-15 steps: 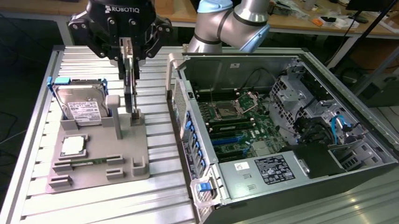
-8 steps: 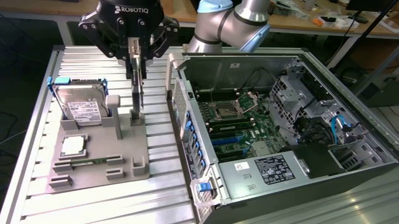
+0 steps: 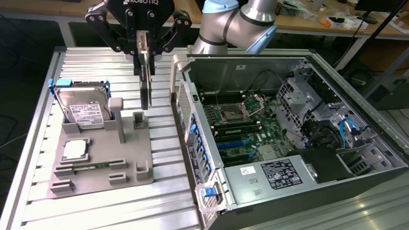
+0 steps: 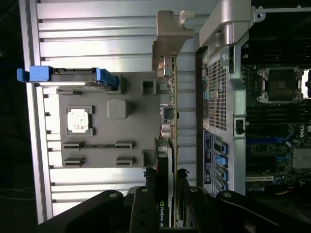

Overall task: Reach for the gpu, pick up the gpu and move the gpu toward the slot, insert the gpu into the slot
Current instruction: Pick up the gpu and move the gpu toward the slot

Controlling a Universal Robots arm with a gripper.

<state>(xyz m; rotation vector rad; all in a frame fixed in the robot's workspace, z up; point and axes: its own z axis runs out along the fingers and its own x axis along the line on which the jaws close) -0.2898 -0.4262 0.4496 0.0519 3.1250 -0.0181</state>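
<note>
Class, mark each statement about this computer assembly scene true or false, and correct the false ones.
1. The end effector grips the gpu. True.
2. The gpu sits in the slot. False: it hangs edge-on over the gray fixture, outside the computer case.
3. The hard drive stands on edge in the gray fixture. True.
4. The computer case is closed. False: its side is open, and the green motherboard shows inside.
5. The hard drive lies inside the computer case. False: it is on the fixture, at the exterior view's left of the case.
</note>
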